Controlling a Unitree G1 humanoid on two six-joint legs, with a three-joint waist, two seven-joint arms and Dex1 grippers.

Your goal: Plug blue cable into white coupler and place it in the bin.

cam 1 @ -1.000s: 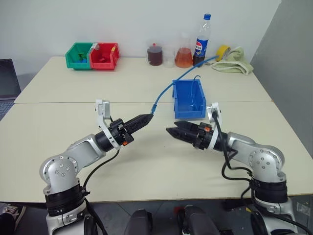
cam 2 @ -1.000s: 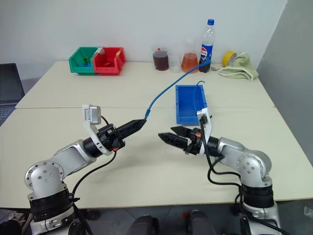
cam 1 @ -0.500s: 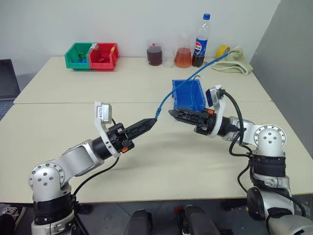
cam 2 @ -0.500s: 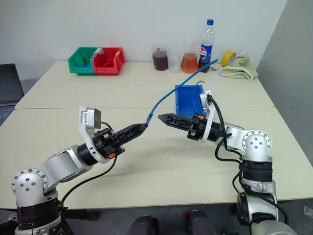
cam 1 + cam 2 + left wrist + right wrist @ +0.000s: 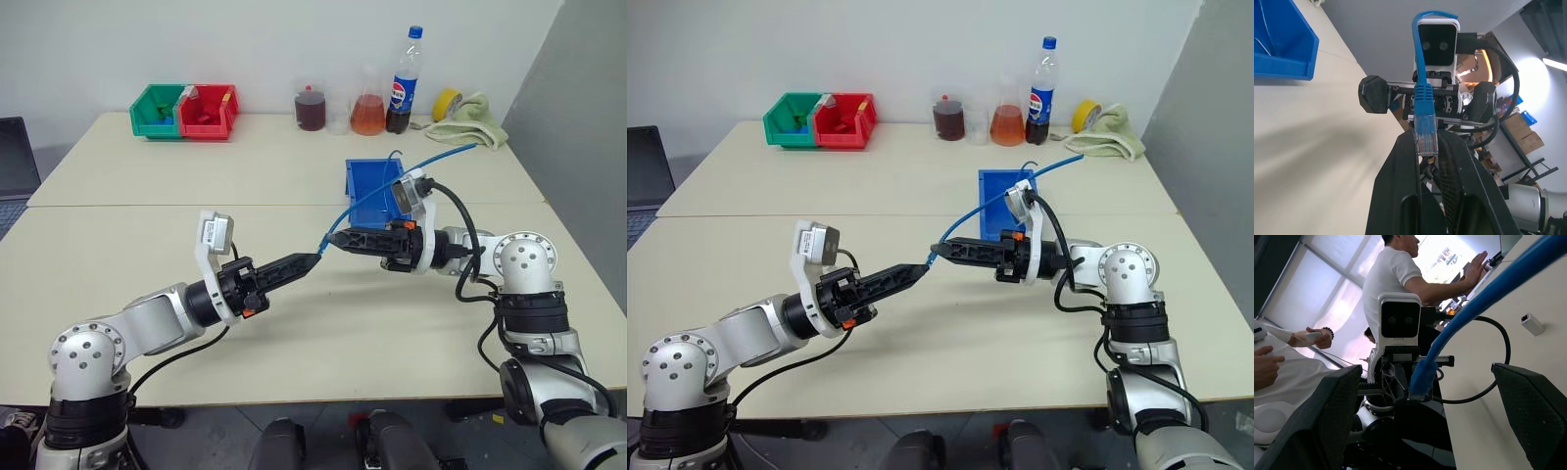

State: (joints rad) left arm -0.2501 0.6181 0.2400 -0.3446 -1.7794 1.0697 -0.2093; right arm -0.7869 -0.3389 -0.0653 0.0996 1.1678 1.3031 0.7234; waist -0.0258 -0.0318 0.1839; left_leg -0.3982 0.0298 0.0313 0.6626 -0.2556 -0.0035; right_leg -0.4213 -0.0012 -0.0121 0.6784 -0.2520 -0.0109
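Right end effector (image 5: 338, 239), spread, has swung toward the left end effector (image 5: 312, 260) pinching the blue cable (image 5: 392, 186); bin (image 5: 372, 186) holding a thin blue cable.

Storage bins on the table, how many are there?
3. The green bin and red bin sit side by side at the far left corner of the table. The blue bin stands mid-table, behind the right tool, which hides part of it.

The cable (image 5: 392, 186) curves loosely through the air from the left gripper over the bin (image 5: 377, 188). The near table (image 5: 323, 343) is bare but for a small white coupler, and passable. Bottles (image 5: 404, 69) and small bins (image 5: 184, 112) crowd the far edge.
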